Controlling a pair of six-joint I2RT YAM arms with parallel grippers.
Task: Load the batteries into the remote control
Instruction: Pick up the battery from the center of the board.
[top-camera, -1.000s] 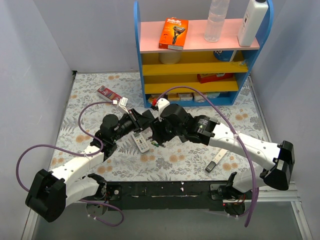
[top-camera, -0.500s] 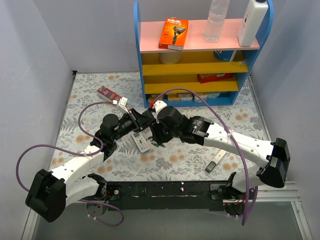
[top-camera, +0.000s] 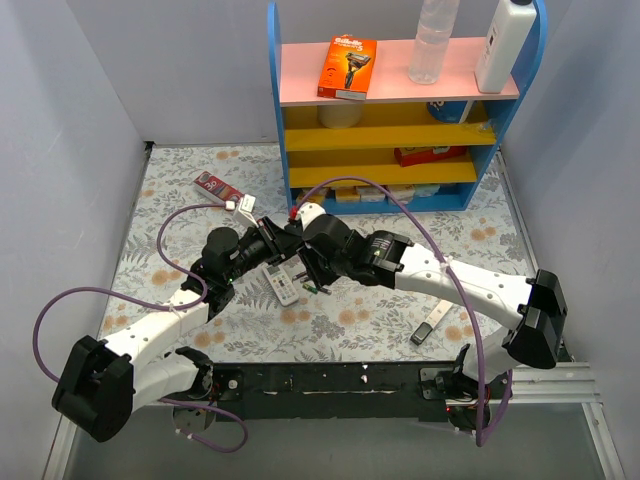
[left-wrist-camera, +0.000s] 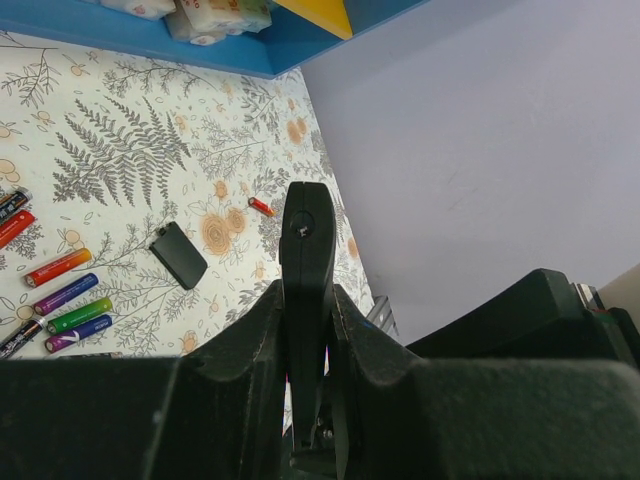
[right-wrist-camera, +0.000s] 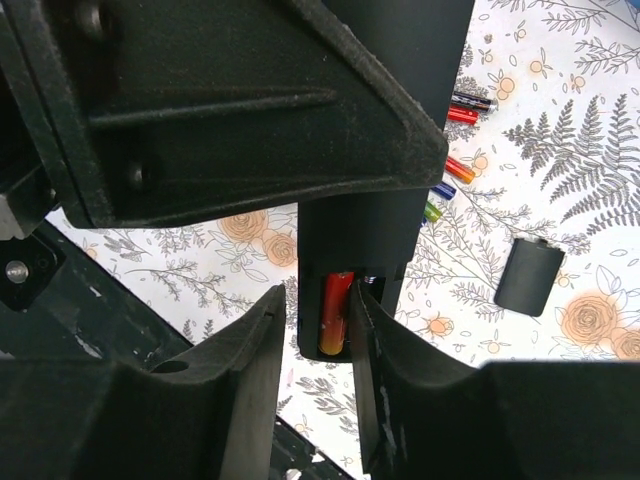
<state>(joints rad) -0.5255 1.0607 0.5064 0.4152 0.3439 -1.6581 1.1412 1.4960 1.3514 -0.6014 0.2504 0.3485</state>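
Observation:
My left gripper (left-wrist-camera: 307, 295) is shut on a black remote control (left-wrist-camera: 305, 235), held edge-on above the table. In the right wrist view the remote (right-wrist-camera: 385, 230) shows its open compartment with one red battery (right-wrist-camera: 335, 315) lying in it. The right gripper (right-wrist-camera: 318, 300) stands just in front of that compartment, its jaws partly apart on either side of the battery and clamping nothing. Several loose batteries (left-wrist-camera: 65, 294) lie on the flowered cloth, and one small red one (left-wrist-camera: 261, 206) lies apart. The black battery cover (left-wrist-camera: 179, 255) rests flat near them. From above, both grippers (top-camera: 290, 250) meet at mid-table.
A white remote (top-camera: 284, 284) lies under the two grippers. Another slim device (top-camera: 432, 322) lies at the front right. The blue and yellow shelf (top-camera: 400, 120) stands at the back. A red packet (top-camera: 218, 187) lies at the back left.
The right arm has shifted left, and its gripper has come down a little. Its jaws have narrowed around the compartment end. The left arm has stayed still.

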